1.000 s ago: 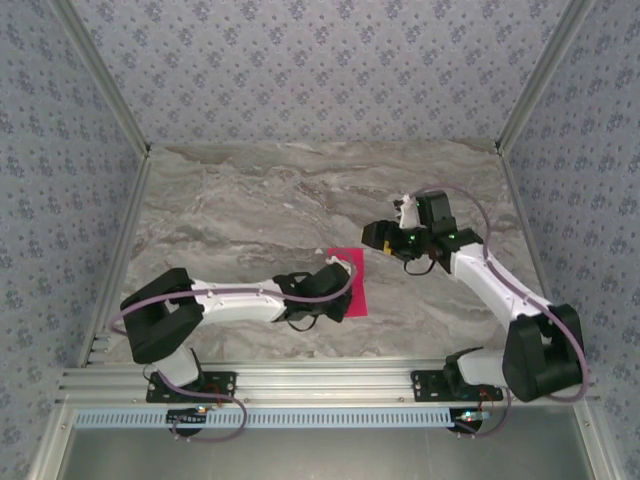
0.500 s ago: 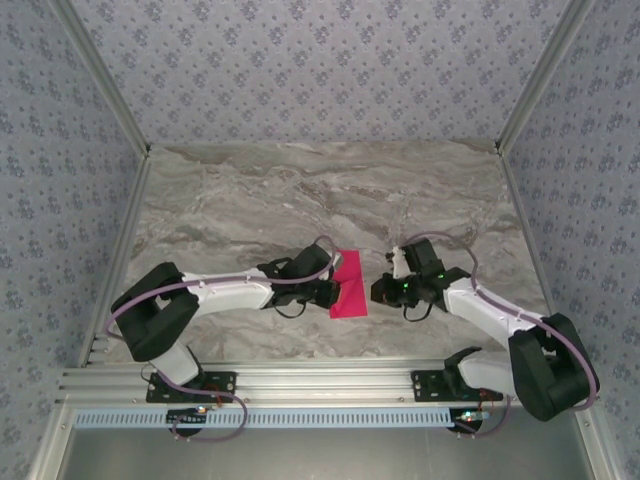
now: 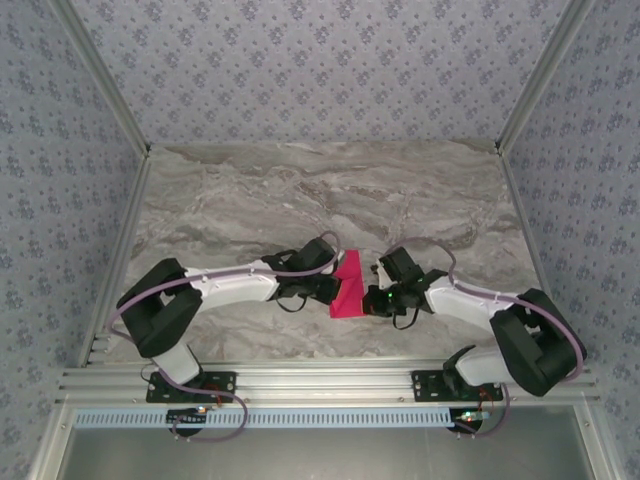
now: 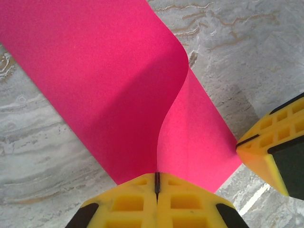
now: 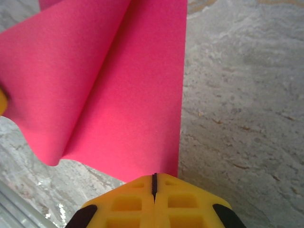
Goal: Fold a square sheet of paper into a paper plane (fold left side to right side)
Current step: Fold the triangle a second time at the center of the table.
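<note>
The square sheet of paper (image 3: 349, 284) is bright magenta, bent over on itself and raised off the marble between the two arms. My left gripper (image 3: 327, 291) is shut on its left side; in the left wrist view the curled paper (image 4: 118, 85) runs into the seam of the shut left gripper (image 4: 156, 179). My right gripper (image 3: 374, 297) is shut at the sheet's right edge; in the right wrist view the paper (image 5: 123, 90) ends at the tip of the shut right gripper (image 5: 154, 180). The right gripper's fingers (image 4: 266, 152) touch the sheet's corner.
The marble table (image 3: 250, 200) stretches behind and to both sides of the paper. Patterned walls close it in, and an aluminium rail (image 3: 320, 385) runs along the near edge by the arm bases.
The right arm swung in from the back right, came down to the sheet's right edge and shut. The left gripper held its side of the paper up, bending the sheet.
</note>
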{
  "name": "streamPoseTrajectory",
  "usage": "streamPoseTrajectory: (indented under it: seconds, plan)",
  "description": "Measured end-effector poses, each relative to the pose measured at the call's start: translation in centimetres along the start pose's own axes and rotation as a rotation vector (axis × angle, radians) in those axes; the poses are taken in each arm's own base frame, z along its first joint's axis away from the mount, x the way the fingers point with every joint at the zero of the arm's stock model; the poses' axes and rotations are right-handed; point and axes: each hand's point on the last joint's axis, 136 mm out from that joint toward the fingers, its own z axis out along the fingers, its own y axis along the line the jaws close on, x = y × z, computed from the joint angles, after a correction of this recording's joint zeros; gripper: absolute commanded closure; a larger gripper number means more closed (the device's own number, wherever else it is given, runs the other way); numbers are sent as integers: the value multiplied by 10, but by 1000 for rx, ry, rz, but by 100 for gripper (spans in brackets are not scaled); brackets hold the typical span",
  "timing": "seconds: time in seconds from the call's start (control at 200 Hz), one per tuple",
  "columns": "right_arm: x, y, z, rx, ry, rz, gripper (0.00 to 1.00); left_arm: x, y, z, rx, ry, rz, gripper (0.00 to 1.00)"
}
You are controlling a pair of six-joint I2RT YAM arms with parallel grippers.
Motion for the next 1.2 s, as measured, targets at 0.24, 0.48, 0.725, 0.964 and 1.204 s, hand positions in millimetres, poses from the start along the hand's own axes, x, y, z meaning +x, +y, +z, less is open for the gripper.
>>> streamPoseTrajectory:
  seconds: [0.24,0.48,0.725,0.964,1.204]
  plan:
    - [0,-3,2,31,4,-1,94,4,10,10,-33,35,10,100]
    - [0,-3,3,42,9,-2,94,4,16,13,-44,43,10,100]
    - [0,-3,3,44,14,-2,94,5,19,19,-52,57,11,100]
    - [0,-3,3,50,13,-6,94,5,20,24,-56,65,11,100]
    - [0,-3,3,50,13,-6,94,6,21,29,-61,76,13,100]
